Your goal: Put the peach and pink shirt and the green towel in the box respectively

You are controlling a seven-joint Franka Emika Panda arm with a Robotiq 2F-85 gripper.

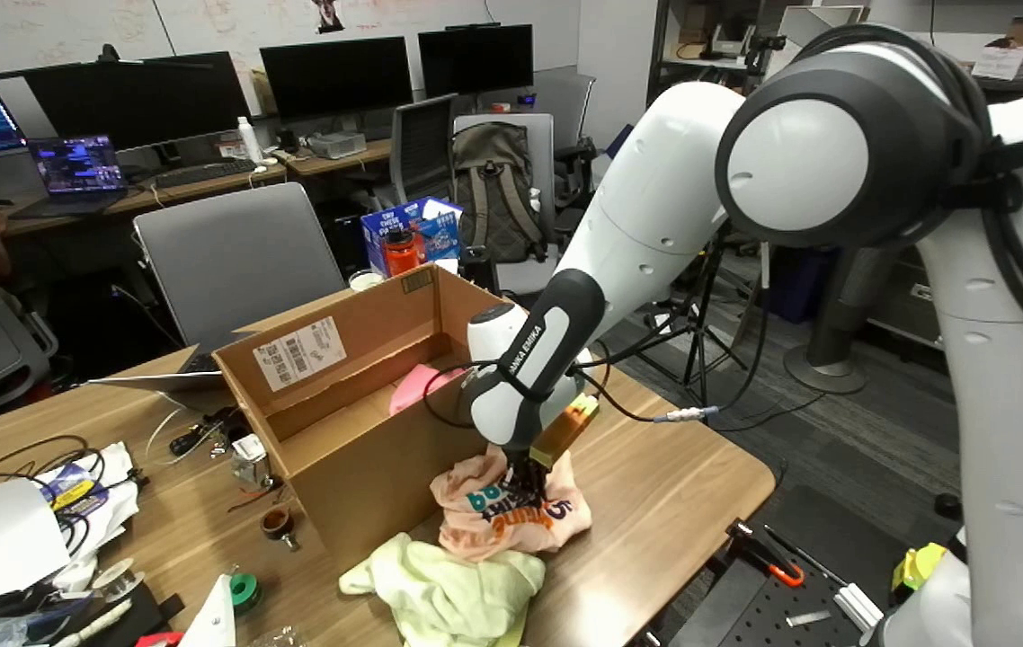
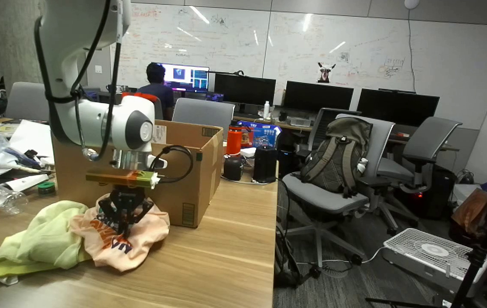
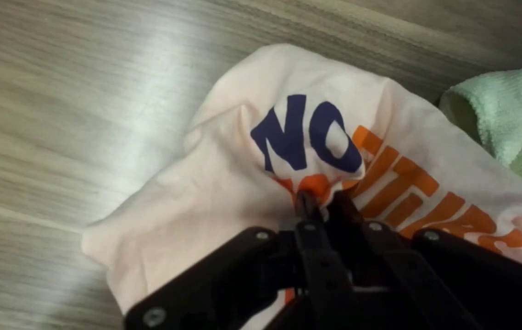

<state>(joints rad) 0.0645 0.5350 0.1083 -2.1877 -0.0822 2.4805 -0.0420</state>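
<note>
The peach shirt point(image 1: 484, 521) with coloured print lies crumpled on the table beside the box; it also shows in an exterior view point(image 2: 145, 244) and in the wrist view point(image 3: 224, 183). My gripper point(image 3: 325, 201) points down into the shirt, its fingers close together with a fold of printed fabric pinched between the tips. The light green towel point(image 1: 453, 589) lies bunched against the shirt, and also shows in an exterior view point(image 2: 46, 239). The open cardboard box point(image 1: 377, 476) stands behind both. A pink cloth point(image 1: 420, 385) lies inside the box, partly hidden by the arm and box wall.
Cables, papers and small parts point(image 1: 278, 526) lie on the table point(image 1: 655, 458) on the far side of the towel. An orange bottle point(image 2: 234, 139) and black devices point(image 2: 265, 164) stand past the box. The table edge drops to the floor nearby.
</note>
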